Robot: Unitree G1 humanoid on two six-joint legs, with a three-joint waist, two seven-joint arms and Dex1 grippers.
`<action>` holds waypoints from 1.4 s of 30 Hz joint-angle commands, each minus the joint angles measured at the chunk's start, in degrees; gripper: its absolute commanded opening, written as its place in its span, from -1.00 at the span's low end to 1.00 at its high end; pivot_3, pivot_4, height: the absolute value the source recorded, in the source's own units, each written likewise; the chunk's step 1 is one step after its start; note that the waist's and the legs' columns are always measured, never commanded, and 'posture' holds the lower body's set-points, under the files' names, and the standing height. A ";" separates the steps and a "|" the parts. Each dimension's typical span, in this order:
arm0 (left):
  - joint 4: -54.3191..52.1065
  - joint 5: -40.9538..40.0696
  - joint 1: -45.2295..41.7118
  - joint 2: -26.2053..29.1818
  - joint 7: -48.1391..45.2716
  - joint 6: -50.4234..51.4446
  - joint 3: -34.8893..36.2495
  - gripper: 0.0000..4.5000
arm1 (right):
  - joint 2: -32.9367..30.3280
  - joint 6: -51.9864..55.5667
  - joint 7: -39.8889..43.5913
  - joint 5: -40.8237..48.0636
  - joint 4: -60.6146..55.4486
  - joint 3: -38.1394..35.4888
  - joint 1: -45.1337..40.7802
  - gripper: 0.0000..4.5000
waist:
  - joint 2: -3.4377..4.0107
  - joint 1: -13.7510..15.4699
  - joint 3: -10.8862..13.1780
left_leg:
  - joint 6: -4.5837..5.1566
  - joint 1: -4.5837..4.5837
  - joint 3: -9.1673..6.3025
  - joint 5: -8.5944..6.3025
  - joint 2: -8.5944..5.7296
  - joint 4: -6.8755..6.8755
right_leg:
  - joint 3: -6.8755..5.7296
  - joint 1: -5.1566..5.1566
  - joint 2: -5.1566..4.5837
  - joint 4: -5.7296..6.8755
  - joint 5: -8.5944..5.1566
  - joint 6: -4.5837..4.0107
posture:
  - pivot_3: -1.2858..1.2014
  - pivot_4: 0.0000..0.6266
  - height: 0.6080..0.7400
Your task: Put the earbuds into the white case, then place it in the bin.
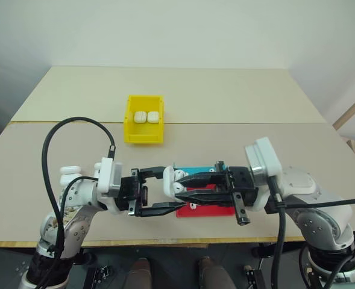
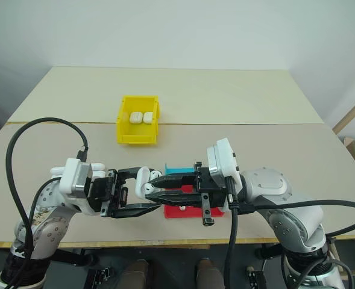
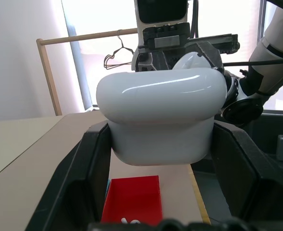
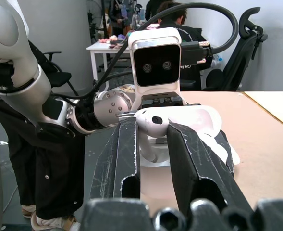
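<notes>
Holding the white case (image 1: pixel 170 182) above the surface (image 1: pixel 225 96), your left hand (image 1: pixel 165 191) was clamped on it; right hand (image 1: pixel 180 188) pinched an earbud (image 4: pixel 151 123) at its open lid, bin (image 1: pixel 144 129) farther back.

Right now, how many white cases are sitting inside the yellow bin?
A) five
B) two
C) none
B: two white cases lie side by side on the floor of the yellow bin, as both head views show.

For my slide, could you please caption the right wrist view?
Right end effector pinches an earbud at the open white case.
</notes>
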 commanded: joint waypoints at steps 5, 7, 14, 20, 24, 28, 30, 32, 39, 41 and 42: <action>-1.14 -0.14 -0.54 -0.19 -0.36 -1.48 0.12 0.24 | -0.45 -2.34 0.64 -0.25 -1.25 -0.06 0.13 -0.64 | 0.00 0.01 0.00 | 0.00 0.00 0.00 0.00 0.00 0.00 | 0.00 0.00 0.00 0.00 0.00 0.00 | 0.03 -0.52 1.00; -1.14 -0.08 -0.54 -0.25 -0.35 -1.52 0.05 0.24 | -0.23 -2.76 0.44 -0.79 -1.38 -0.08 0.24 -0.64 | 0.00 0.00 0.00 | 0.00 0.00 0.00 0.00 0.00 0.00 | 0.00 0.00 0.00 0.00 0.00 0.00 | 0.03 -0.52 1.00; -0.88 0.13 -0.65 -0.57 -0.42 -1.73 -0.18 0.24 | -1.58 -1.23 1.50 0.88 -0.90 -0.03 -0.35 -0.39 | 0.00 0.02 0.00 | 0.00 0.00 0.00 0.00 0.00 0.00 | 0.00 0.00 0.00 0.00 0.00 0.00 | 0.03 -0.52 1.00; -0.82 0.01 -0.67 -0.72 -0.36 -1.68 -0.27 0.24 | -1.60 -2.49 1.06 0.05 -1.38 -0.39 0.16 0.13 | -0.01 0.02 0.00 | 0.00 0.00 0.00 0.00 0.00 0.00 | 0.00 0.00 0.00 0.00 0.00 0.00 | 0.03 -0.52 1.00; -0.89 0.02 -0.67 -0.69 -0.30 -1.60 -0.32 0.24 | -1.78 -2.96 1.71 -0.11 -1.30 -0.52 0.29 0.13 | 0.00 0.03 0.00 | 0.00 0.00 0.00 0.00 0.00 0.00 | 0.00 0.00 0.00 0.00 0.00 0.00 | 0.03 -0.52 1.00; -0.82 -0.12 -0.36 -0.71 -0.45 -1.69 -0.18 0.24 | -1.59 -3.40 2.26 0.63 -0.62 -1.43 0.51 0.13 | 0.00 0.04 0.00 | 0.00 0.00 0.00 0.00 0.00 0.00 | 0.00 0.01 0.00 0.00 0.00 0.00 | 0.03 -0.52 1.00; -0.74 -0.08 -0.28 -0.68 -0.49 -1.73 -0.13 0.24 | -1.34 -4.02 2.67 1.73 -0.01 -2.77 0.50 0.13 | 0.00 0.05 0.00 | 0.00 0.00 0.00 0.00 0.00 0.00 | 0.00 0.00 0.00 0.00 0.00 0.00 | 0.03 -0.52 1.00; -0.69 -0.02 -0.24 -0.67 -0.52 -1.77 -0.10 0.24 | -1.01 -4.58 2.59 2.49 0.46 -4.14 0.40 0.13 | -0.01 0.06 0.00 | 0.00 0.00 0.00 0.00 0.00 0.00 | 0.00 0.01 0.00 0.00 0.00 0.00 | 0.03 -0.52 1.00; -0.27 0.42 -0.44 -0.68 -0.66 -1.91 -0.17 0.24 | -3.17 -6.39 3.08 3.46 5.18 -10.31 -4.56 0.13 | 0.00 0.02 0.00 | 0.00 0.01 0.00 0.00 0.00 0.01 | 0.00 0.02 0.00 0.01 0.01 -0.01 | 0.03 -0.52 1.00; -0.10 0.51 -0.57 -0.60 -0.65 -1.89 -0.13 0.24 | -5.09 -6.18 3.78 2.13 6.79 -10.09 -7.63 0.13 | 0.00 -0.01 0.00 | 0.00 0.01 0.01 0.00 0.00 0.01 | 0.01 0.01 0.00 0.00 0.00 -0.01 | 0.03 -0.52 1.00; 0.06 0.58 -0.69 -0.52 -0.71 -1.91 -0.12 0.24 | -6.00 -5.50 3.77 2.00 7.99 -9.86 -10.10 0.06 | 0.02 -0.10 0.02 | 0.00 0.01 0.01 0.00 0.00 0.01 | 0.01 0.00 0.00 0.00 0.00 0.00 | 0.03 -0.52 1.00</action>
